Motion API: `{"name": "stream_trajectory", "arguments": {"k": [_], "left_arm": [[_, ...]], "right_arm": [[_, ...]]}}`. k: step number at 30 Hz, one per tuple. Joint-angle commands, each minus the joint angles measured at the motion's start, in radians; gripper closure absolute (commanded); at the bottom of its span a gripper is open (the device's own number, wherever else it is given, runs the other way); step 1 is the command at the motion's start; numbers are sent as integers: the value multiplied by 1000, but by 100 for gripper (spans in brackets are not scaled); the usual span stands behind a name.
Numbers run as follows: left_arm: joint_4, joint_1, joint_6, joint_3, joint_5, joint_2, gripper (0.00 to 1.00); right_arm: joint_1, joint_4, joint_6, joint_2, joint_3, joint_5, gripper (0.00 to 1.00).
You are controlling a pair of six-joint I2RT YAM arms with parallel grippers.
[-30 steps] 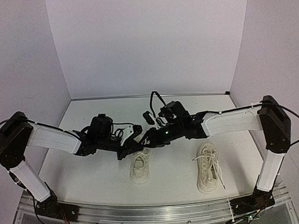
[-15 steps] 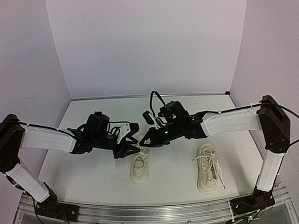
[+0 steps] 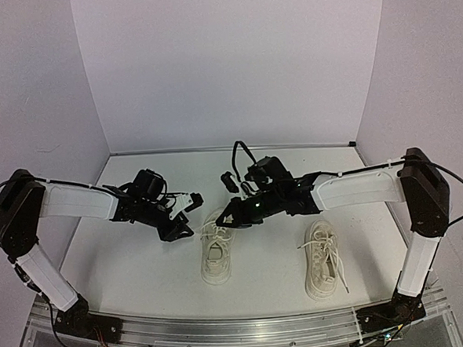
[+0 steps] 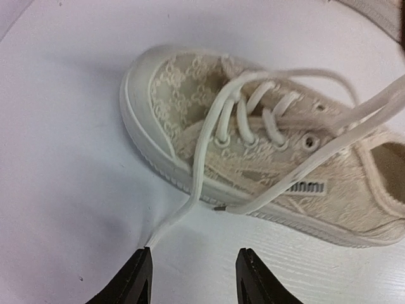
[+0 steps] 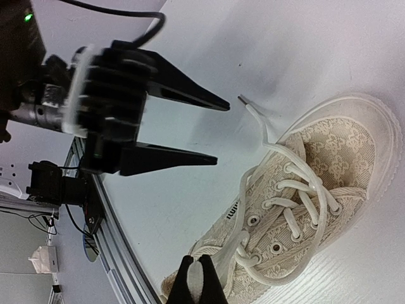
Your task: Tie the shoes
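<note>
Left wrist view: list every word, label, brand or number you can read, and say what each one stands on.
Dark lettering on the side tag of the shoe: too small and blurred to read.
No other word, number or sign shows in this view.

COUNT | sneakers on table [image 3: 135, 266]: 2 (left sneaker [image 3: 217, 257], right sneaker [image 3: 323, 260]) | grippers above table: 2 (left gripper [image 4: 193, 253], right gripper [image 5: 196, 263]) | table: 1

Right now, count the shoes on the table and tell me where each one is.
2. The centre shoe lies mid-table; the right-hand shoe lies apart, to its right. None seems hidden.
</note>
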Motion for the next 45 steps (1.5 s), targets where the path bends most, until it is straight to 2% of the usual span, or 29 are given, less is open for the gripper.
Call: {"name": "stream_trajectory", "arguments": {"k": [1, 20, 21, 22, 25, 27, 31, 36, 40, 45], "left_arm": [[-96, 26, 44, 90, -35, 79, 53], [-249, 48, 171, 318, -79, 341, 53], [-274, 48, 172, 328, -79, 358, 57], [-289, 47, 171, 338, -75, 366, 64], [-302, 48, 151, 333, -65, 365, 92], [-276, 47, 119, 307, -66, 322, 100], [-158, 47, 31, 209, -53, 159, 100], [-54, 13, -182, 117, -106, -60, 100], [-138, -38, -351, 119, -173, -200, 100], [-288, -149, -508, 107, -331, -371, 100]], "right_arm": [[5, 12, -9, -16, 4, 13, 100], [5, 13, -6, -10, 7, 9, 100], [5, 12, -5, -10, 7, 8, 100], [5, 11, -5, -9, 7, 10, 100], [5, 11, -7, -7, 10, 10, 100], [5, 12, -8, -5, 9, 10, 100], [4, 12, -9, 1, 9, 18, 100], [4, 15, -8, 16, 10, 30, 100], [3, 18, -6, 24, 17, 40, 100], [0, 20, -7, 29, 21, 50, 100]]}}
